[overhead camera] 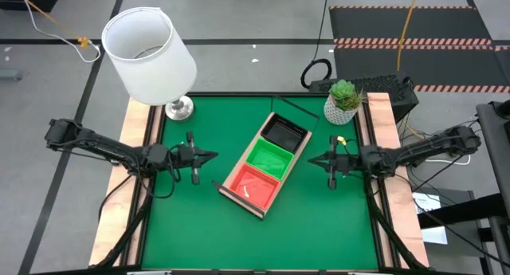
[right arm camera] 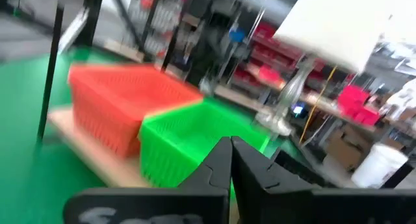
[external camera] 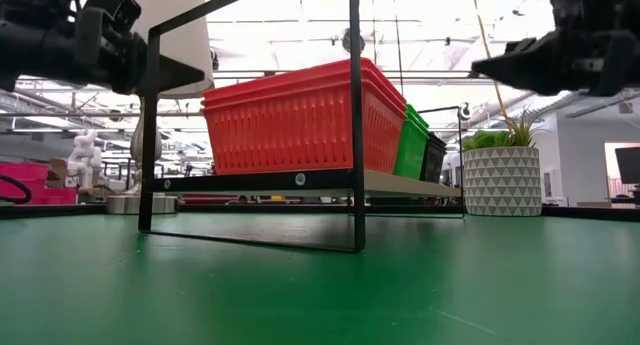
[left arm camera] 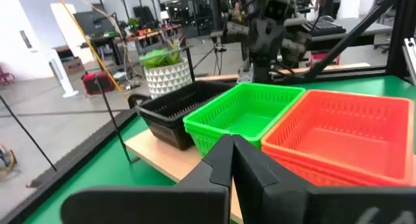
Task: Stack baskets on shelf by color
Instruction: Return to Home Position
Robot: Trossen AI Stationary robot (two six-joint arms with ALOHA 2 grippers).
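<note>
The shelf (overhead camera: 229,189), a light-wood board on a thin dark frame, stands slantwise in the middle of the green mat. On it sit three basket piles in a row: orange-red (overhead camera: 253,186) at the near end, green (overhead camera: 268,159) in the middle, black (overhead camera: 284,134) at the far end. In the low view the orange-red pile (external camera: 300,115) shows nested rims, with green (external camera: 415,140) and black (external camera: 435,155) behind it. My left gripper (overhead camera: 209,156) hovers shut left of the shelf. My right gripper (overhead camera: 312,159) hovers shut right of it. Both point at the shelf and touch nothing.
A white-shaded lamp (overhead camera: 151,52) stands at the table's far left corner and a potted plant (overhead camera: 343,101) at the far right. Wooden rails (overhead camera: 381,123) run along both sides. Bare green mat (overhead camera: 263,243) lies between the shelf and the near edge.
</note>
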